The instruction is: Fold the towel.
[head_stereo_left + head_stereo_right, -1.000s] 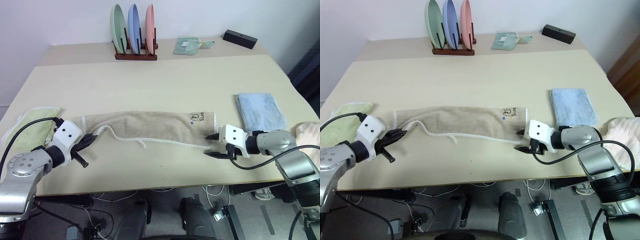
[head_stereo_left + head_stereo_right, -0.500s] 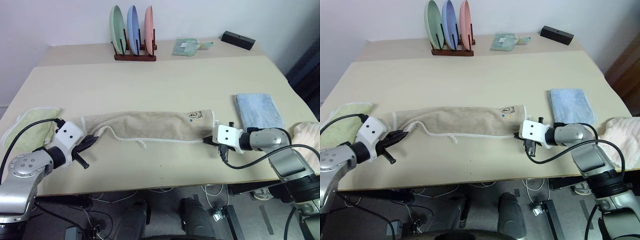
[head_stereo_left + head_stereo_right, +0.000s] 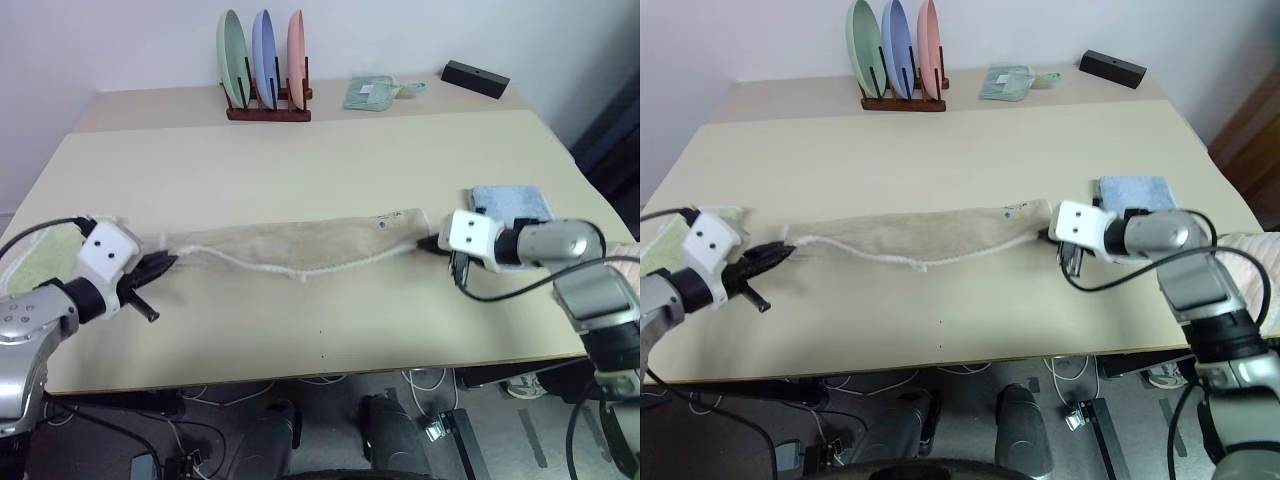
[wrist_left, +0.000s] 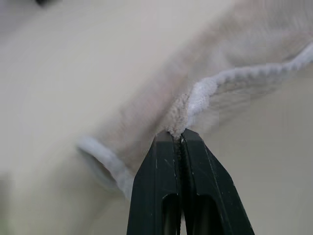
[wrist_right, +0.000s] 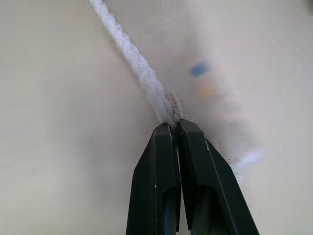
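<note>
Both pincers, left gripper [image 3: 160, 266] and right gripper [image 3: 432, 243], clamped on opposite end corners of the towel [image 3: 300, 248], stretched in a long sagging band across the desk's [image 3: 320, 180] middle; no fold made yet. Wrist views alone confirm jaws pinching the white corded edging [image 5: 142, 73]; head views alone place light blue towel [image 3: 510, 200] by the right edge.
</note>
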You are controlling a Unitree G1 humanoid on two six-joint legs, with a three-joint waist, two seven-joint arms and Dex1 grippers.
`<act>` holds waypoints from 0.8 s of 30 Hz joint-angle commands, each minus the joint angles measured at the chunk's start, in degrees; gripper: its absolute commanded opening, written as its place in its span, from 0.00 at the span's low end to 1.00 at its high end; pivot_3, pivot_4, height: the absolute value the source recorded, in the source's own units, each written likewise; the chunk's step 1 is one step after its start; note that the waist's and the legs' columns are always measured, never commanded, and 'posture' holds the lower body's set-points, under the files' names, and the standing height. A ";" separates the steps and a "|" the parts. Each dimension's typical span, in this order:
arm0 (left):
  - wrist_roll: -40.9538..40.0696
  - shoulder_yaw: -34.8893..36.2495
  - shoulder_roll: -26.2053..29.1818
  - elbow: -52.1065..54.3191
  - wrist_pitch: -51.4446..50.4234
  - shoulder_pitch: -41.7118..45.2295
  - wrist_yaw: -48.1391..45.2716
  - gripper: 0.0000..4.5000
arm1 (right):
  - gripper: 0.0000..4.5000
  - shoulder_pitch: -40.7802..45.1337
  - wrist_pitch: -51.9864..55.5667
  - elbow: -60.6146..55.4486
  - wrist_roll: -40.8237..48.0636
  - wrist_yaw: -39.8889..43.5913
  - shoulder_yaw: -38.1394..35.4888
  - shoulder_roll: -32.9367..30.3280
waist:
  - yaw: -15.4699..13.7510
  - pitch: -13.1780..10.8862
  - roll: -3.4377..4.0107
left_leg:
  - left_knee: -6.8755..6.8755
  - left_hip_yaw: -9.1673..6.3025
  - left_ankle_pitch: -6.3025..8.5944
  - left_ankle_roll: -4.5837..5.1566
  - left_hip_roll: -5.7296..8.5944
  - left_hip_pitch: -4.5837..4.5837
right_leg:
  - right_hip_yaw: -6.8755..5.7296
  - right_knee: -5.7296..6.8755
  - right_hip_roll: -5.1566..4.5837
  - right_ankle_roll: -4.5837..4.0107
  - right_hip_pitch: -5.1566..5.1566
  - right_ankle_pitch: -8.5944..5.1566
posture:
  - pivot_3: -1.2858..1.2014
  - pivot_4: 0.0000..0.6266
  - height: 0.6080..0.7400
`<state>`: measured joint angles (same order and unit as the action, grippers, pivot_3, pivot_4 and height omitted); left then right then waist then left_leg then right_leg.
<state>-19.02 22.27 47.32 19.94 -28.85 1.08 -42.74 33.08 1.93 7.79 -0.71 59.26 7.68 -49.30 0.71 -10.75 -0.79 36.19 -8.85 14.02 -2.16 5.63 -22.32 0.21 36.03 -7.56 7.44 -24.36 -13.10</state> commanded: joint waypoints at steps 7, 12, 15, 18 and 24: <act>12.01 -6.19 -1.41 -31.61 18.67 43.52 17.18 0.00 | 0.02 33.85 -16.59 31.18 -11.59 -20.18 -0.07 5.56 | 0.14 -0.19 -0.14 | -0.05 -0.11 -0.34 -0.56 0.25 -0.13 | -0.04 0.00 0.04 -0.04 -0.19 0.26 | 0.52 0.24 0.98; 12.05 -4.89 1.53 -38.90 24.82 48.55 15.81 0.00 | 0.02 38.36 -19.69 31.59 -8.22 -18.07 -1.95 5.77 | 1.61 -0.18 -0.15 | -0.39 0.20 -0.22 -0.48 0.23 -0.16 | -0.04 -0.17 -0.05 0.03 -0.37 0.22 | 0.52 0.24 0.98; 7.63 -1.31 3.91 -34.05 21.78 39.16 9.63 0.00 | 0.02 33.24 -15.76 23.20 -2.03 -10.05 -3.14 4.78 | 2.61 -0.18 -0.13 | -0.46 0.58 -0.12 -0.31 0.21 -0.20 | -0.03 -0.16 -0.17 0.07 -0.55 0.23 | 0.52 0.24 0.98; 2.18 4.02 4.89 -24.04 16.74 24.01 3.20 0.00 | 0.02 23.01 -8.37 10.44 4.24 -0.83 -3.36 1.68 | 3.40 -0.19 -0.09 | -0.48 0.70 0.01 -0.17 -0.15 -0.17 | -0.02 -0.16 -0.15 0.09 -0.62 0.25 | 0.52 0.24 0.98; -5.75 13.48 4.85 -4.32 4.23 -6.37 -7.21 0.00 | 0.02 0.32 11.71 -12.84 16.92 11.37 -7.34 -9.39 | 2.06 -0.28 -0.02 | 0.03 0.86 0.37 0.31 -0.28 -0.31 | 0.11 0.03 -0.09 0.04 -0.76 0.26 | 0.52 0.24 0.98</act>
<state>-23.12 31.00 50.72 10.86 -22.22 -3.80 -48.36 33.47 9.39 0.36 12.74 68.91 4.82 -56.25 2.76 -11.03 -0.81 36.22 -7.91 14.40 -1.85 5.34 -22.48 0.40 36.07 -7.64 7.47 -25.03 -12.84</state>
